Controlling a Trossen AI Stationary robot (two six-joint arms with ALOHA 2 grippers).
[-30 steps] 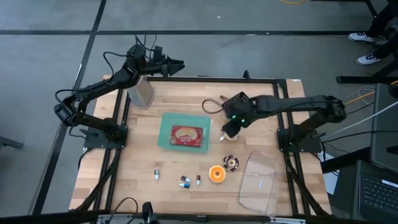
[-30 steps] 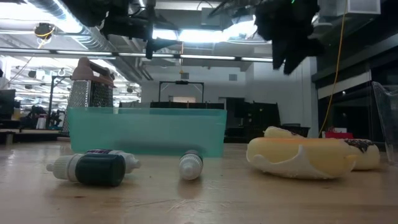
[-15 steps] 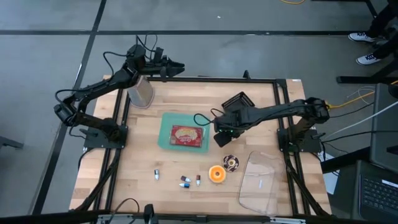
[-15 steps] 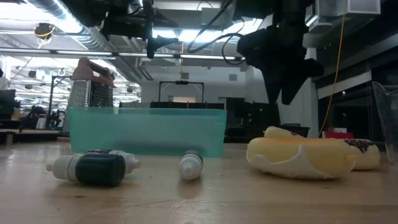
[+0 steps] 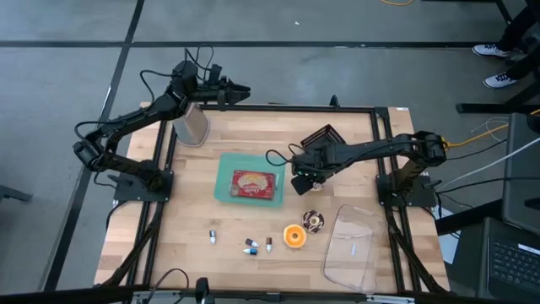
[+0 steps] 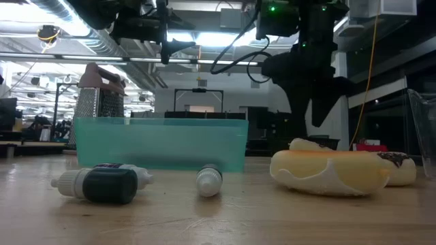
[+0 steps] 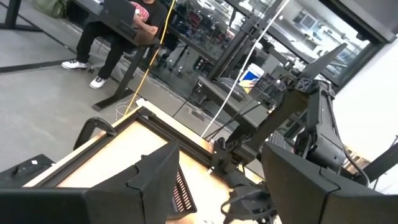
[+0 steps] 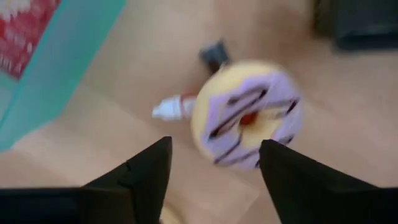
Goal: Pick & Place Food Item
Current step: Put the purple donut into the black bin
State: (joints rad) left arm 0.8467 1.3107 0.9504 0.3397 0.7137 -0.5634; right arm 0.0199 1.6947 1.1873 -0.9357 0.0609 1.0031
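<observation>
1. Donut (image 8: 245,121), purple icing with dark stripes, lies flat on the tabletop (image 5: 337,127), seen from the right wrist view directly below the right claw. In the high view the arm hides it.
2. A small white-capped bottle (image 8: 176,107) lies just beside the donut, on its teal-tray side; touching or not, cannot tell.
3. Right claw (image 5: 301,183) points down over the donut, fingers (image 8: 144,172) spread wide, released, gripping nothing. In the low view it hangs above the tabletop, clear of it.
4. Teal tray (image 5: 221,187) sits just beside the right claw, a red-and-white packet (image 5: 254,184) lying inside it.
5. A second donut (image 5: 313,222), dark icing, lies near the front, next to an orange ring (image 5: 294,236).
6. Clear lid (image 5: 350,245) rests at the front right corner.
7. Four small bottles (image 5: 251,245) lie in a loose row near the front edge, left of the orange ring.
8. Grater (image 5: 191,126) stands upright at the back left corner.
9. Left claw (image 5: 239,89) waits held level beyond the back left edge, fingers apart, empty.
10. Left wrist view shows a seated person (image 7: 124,25) in the room beyond.
</observation>
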